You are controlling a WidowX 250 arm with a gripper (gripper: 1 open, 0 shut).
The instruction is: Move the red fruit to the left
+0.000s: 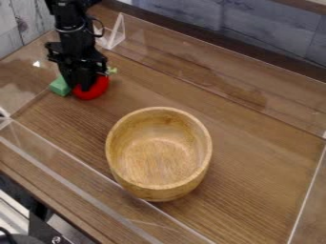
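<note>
The red fruit (90, 91) lies on the wooden table at the far left, with a green block (59, 86) touching its left side. My gripper (84, 80) points straight down right over the fruit. Its black fingers reach down around the fruit's top and hide the stem. The fruit's lower half shows below the fingers and rests on the table. The dark fingers blur together, so I cannot make out whether they press on the fruit or stand apart from it.
A large wooden bowl (158, 151) stands in the middle of the table, to the right of the fruit and nearer the camera. Clear plastic walls (76, 176) fence the table's edges. A clear upright piece (116, 31) stands behind the gripper.
</note>
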